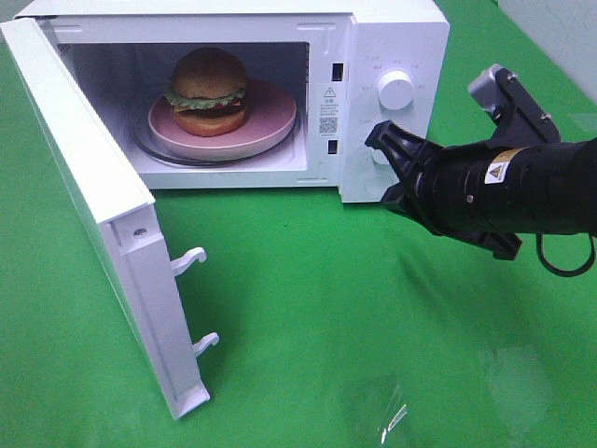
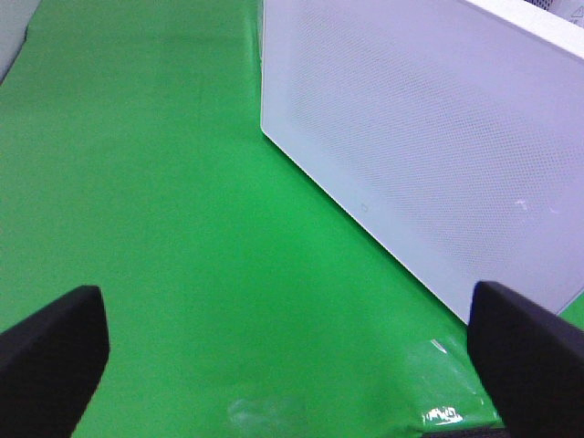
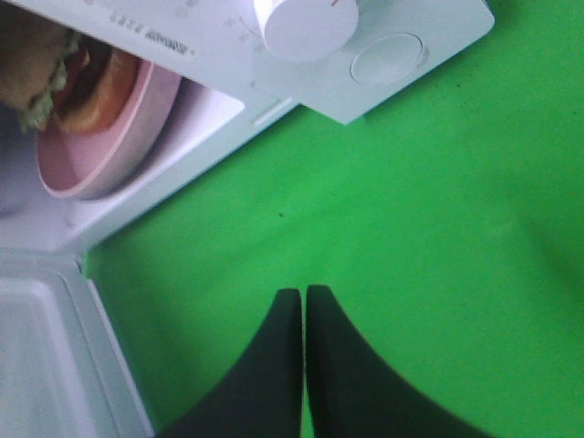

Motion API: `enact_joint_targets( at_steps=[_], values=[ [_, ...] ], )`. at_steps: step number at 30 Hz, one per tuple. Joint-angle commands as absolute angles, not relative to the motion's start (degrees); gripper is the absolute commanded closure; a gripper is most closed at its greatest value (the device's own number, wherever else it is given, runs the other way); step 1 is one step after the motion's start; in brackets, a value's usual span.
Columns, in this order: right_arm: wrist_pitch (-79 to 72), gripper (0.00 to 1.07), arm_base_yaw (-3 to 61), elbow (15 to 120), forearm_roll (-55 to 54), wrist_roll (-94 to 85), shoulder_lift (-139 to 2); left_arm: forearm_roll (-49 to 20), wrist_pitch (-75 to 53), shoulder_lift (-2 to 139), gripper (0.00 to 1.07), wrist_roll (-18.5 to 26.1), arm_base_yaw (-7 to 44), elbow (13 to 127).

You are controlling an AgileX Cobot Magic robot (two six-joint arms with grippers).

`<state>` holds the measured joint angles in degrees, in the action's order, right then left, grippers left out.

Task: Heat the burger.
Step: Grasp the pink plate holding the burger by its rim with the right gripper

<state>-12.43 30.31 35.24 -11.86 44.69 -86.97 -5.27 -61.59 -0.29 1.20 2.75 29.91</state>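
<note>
The burger [image 1: 209,91], golden-brown buns with green lettuce, sits on a pink plate [image 1: 275,117] inside the open white microwave [image 1: 392,37]. In the right wrist view an edge of the burger [image 3: 46,68] and the plate [image 3: 100,137] show through the opening. My right gripper [image 1: 375,140] is shut on nothing [image 3: 304,297] and hovers above the green cloth, just in front of the control panel and right of the opening. My left gripper [image 2: 287,365] is open wide over the cloth, holding nothing, beside a white microwave panel [image 2: 420,137]. It lies outside the exterior view.
The microwave door [image 1: 84,196] swings out to the left, its two latch hooks [image 1: 191,261] pointing right. A round knob [image 1: 395,91] and a round button [image 3: 388,59] sit on the control panel. Green cloth [image 1: 326,308] covers the table, with a shiny patch [image 1: 387,420] near the front.
</note>
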Motion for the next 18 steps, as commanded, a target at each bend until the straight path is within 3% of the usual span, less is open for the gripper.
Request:
enact_joint_targets(
  at_steps=[1,10,12,15,18],
  values=[
    [-6.47,1.06,30.19,35.29,-11.34,36.73,-84.91,-5.50,-61.36,-1.20,0.06,1.38,2.64,29.62],
    [11.57,1.05,30.19,37.41,-11.34,15.93,-81.65,-5.50,-61.36,-1.20,0.06,1.38,2.64,29.62],
    [20.91,1.04,30.19,41.20,-11.34,0.69,-81.65,-5.50,-61.36,-1.20,0.06,1.38,2.64,29.62],
    [22.92,1.04,30.19,42.11,-11.34,-3.84,-81.65,-5.50,-61.36,-1.20,0.06,1.38,2.64,29.62],
    [27.90,1.04,30.19,45.09,-10.83,-20.57,-81.65,-5.50,-61.36,-1.20,0.06,1.38,2.64,29.62]
  ],
)
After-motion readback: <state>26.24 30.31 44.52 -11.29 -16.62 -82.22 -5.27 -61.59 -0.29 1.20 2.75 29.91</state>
